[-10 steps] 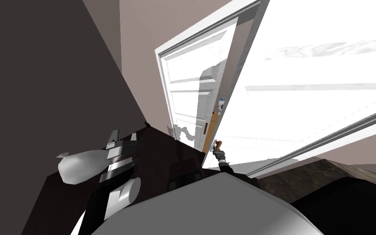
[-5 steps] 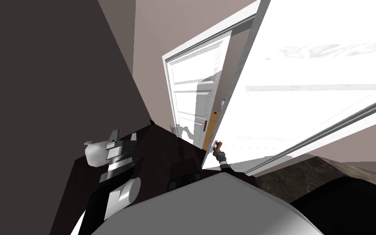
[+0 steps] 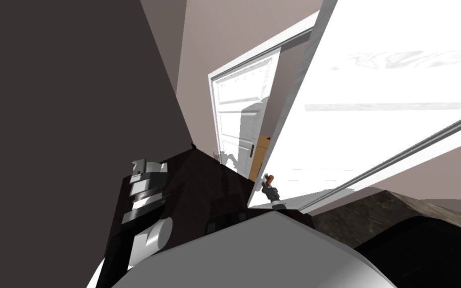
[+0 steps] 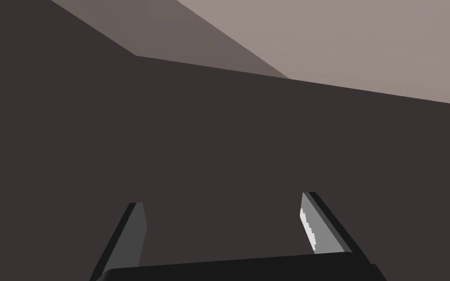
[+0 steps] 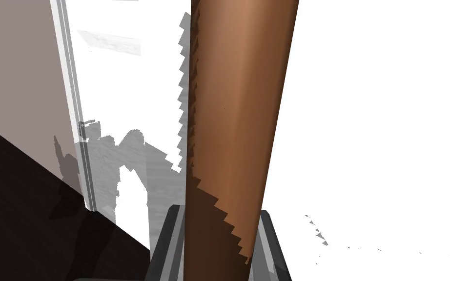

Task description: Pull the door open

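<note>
Right pincer [image 5: 219, 222]: clamped on the brown door handle [image 5: 238, 97], one finger pressing each side, as a second ago.
Door [image 3: 374, 100]: white, swung open at my right; its edge now covers more of the gap beyond.
Head view: has turned, so the dark wall [image 3: 64, 125] takes more of the left.
Left pincer [image 4: 224, 219]: fingers spread, holding nothing, facing that wall.
Hard to tell: the handle's ends are cut off; an orange-brown sliver [image 3: 259, 150] past the door's edge is unidentifiable.

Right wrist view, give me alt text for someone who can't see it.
The right pincer is shut on a brown cylindrical door handle, its grey fingers pressing the sides. Behind the handle is the white door, with a taupe wall and dark floor past the door's edge.
</note>
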